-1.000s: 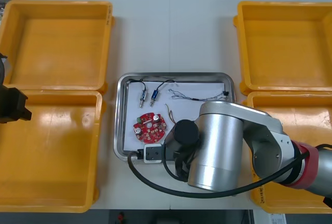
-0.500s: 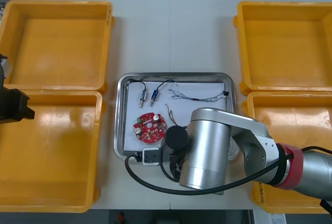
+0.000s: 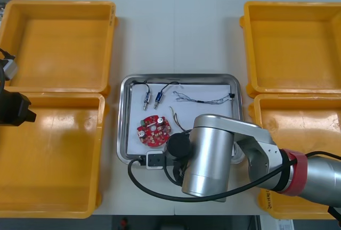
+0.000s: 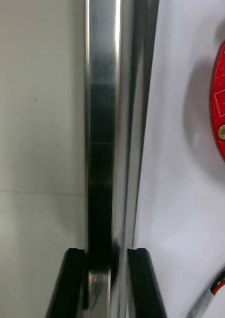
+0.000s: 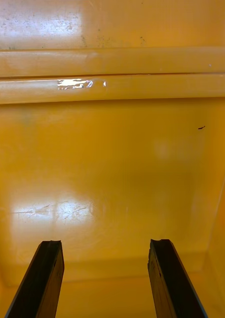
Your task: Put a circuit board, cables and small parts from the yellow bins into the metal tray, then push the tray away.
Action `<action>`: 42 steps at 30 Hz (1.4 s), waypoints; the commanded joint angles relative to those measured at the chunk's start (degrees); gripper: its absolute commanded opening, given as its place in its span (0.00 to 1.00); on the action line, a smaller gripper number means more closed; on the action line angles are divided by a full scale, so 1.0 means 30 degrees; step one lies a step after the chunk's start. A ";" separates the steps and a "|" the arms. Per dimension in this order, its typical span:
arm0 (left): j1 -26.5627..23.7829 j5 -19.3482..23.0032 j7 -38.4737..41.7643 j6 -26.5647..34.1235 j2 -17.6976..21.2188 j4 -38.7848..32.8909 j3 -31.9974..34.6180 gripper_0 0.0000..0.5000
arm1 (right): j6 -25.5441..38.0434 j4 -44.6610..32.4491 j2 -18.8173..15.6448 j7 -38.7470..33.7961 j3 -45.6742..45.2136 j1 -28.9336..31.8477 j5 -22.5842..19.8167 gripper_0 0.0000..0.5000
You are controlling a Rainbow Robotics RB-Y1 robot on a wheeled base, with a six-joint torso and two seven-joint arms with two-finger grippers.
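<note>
Down at the near rim of the tray (image 4: 102,99), your right gripper (image 4: 106,254) is clamped on the metal edge. Inside lie the board (image 3: 154,130), cables (image 3: 205,101) and small metal parts (image 3: 151,99). Your left gripper (image 5: 106,248) hangs, fingers apart, over the near left bin (image 5: 112,164).

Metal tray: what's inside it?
Red circuit board, two small metal parts, thin cables. The right arm hides the near right corner; right end effector grips the metal tray's rim. Left end effector hovers over a yellow bin.

Front overhead, right wrist close against tray (image 4: 102,99)
</note>
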 commanded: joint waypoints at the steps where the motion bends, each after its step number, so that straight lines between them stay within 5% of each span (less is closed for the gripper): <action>1: 0.0284 -0.0178 -0.1066 -0.0189 0.0859 -0.0535 0.0559 1.00 | -0.0003 -0.0227 0.0597 -0.0710 0.0288 -0.0515 0.0686 0.00; 12: 0.0284 -0.0178 -0.1066 -0.0189 0.0859 -0.0535 0.0559 1.00 | -0.0003 -0.0198 0.0392 -0.1120 0.0288 -0.0838 0.2209 0.00; 42: 0.0284 -0.0178 -0.1066 -0.0189 0.0859 -0.0535 0.0559 1.00 | -0.3049 0.4929 0.1037 -0.0945 0.0288 -0.5613 0.1272 0.00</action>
